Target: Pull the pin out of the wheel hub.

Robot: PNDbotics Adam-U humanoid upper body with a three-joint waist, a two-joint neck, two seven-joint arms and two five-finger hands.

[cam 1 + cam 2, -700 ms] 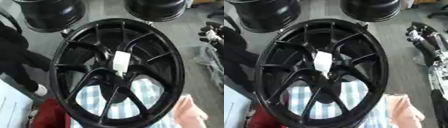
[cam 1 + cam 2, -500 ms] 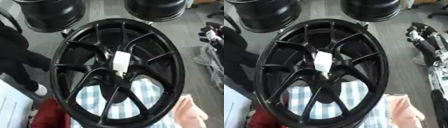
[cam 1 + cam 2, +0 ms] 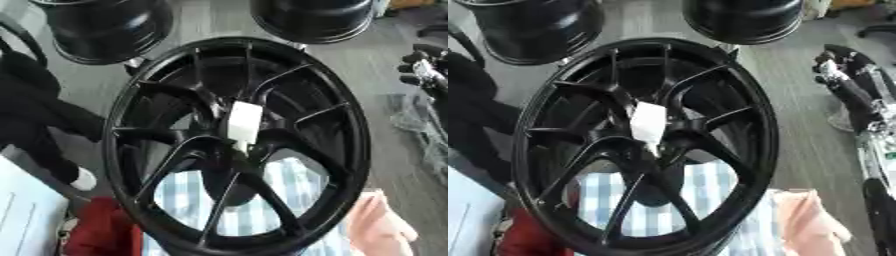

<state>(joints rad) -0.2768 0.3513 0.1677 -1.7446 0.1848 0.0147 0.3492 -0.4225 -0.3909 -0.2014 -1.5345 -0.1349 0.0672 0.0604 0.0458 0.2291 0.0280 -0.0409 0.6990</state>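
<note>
A black multi-spoke wheel hub (image 3: 346, 120) stands tilted in the middle of both views. A white oblong pin (image 3: 243, 122) sticks out of its centre, where the spokes meet. My right hand (image 3: 843, 75), black with silver parts, hangs beside the right edge, well clear of the rim, its fingers relaxed and holding nothing. My left hand shows in neither view.
Two more black wheels (image 3: 105, 25) (image 3: 315, 17) stand behind. A blue-and-white checked cloth (image 3: 262, 200) lies under the hub, with a red thing (image 3: 105, 230) at lower left and a pink cloth (image 3: 381, 225) at lower right. A dark shape (image 3: 35, 115) fills the left side.
</note>
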